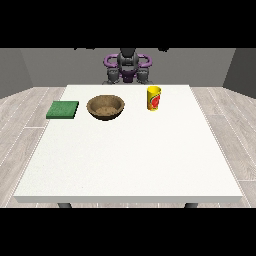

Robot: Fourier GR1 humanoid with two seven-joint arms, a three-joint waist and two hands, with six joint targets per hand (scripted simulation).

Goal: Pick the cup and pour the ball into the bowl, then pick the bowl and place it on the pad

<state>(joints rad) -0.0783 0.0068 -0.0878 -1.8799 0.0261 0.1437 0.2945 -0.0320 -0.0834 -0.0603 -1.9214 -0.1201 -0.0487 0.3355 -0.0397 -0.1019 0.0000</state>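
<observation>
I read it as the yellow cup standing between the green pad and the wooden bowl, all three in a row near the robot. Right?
Not quite. The front view shows the wooden bowl in the middle, with the green pad at the view's left and the yellow cup upright at the right. The rest holds.

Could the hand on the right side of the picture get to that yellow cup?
Probably yes: the yellow cup stands upright on that side of the table, near the robot, with nothing before it.

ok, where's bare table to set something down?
The whole near half of the white table, in front of the objects. Smaller gap right of the yellow cup. Tightest: the far strip holding green square pad, brown wooden bowl and cup.
</observation>
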